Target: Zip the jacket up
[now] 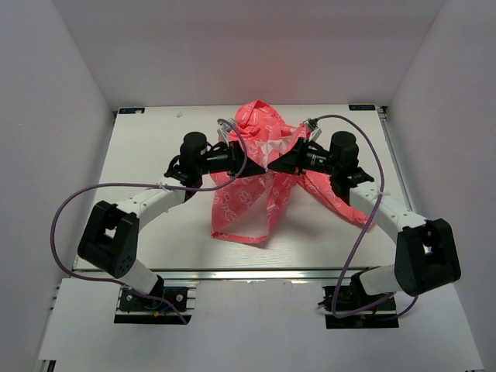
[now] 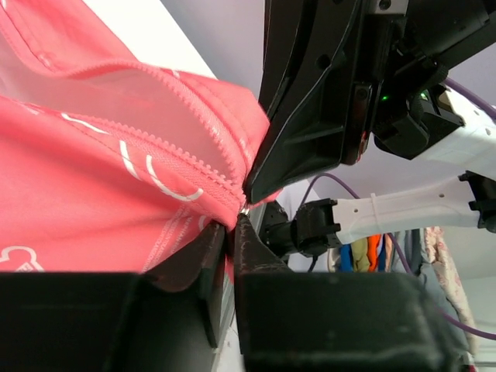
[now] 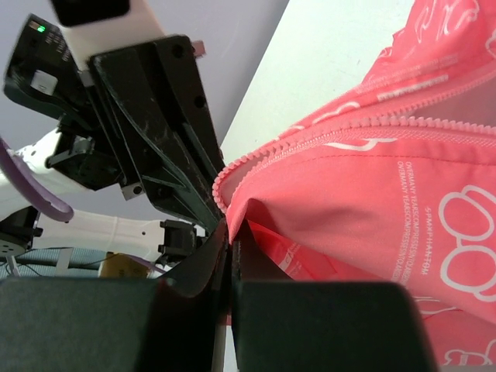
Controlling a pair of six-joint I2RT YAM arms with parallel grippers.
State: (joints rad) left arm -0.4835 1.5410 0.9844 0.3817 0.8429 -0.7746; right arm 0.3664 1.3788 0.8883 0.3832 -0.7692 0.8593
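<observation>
The coral-pink jacket with white print hangs bunched above the white table, held up at its middle. My left gripper and right gripper meet tip to tip there. In the left wrist view the left gripper pinches a fold of pink fabric at the end of the zipper teeth, with a small metal bit at the tips. The right gripper is shut on a fabric edge just below the zipper teeth. Each wrist view shows the other gripper close by.
The jacket's lower hem droops onto the table in front of the arms. White walls stand round the table on the left, back and right. Purple cables loop off both arms.
</observation>
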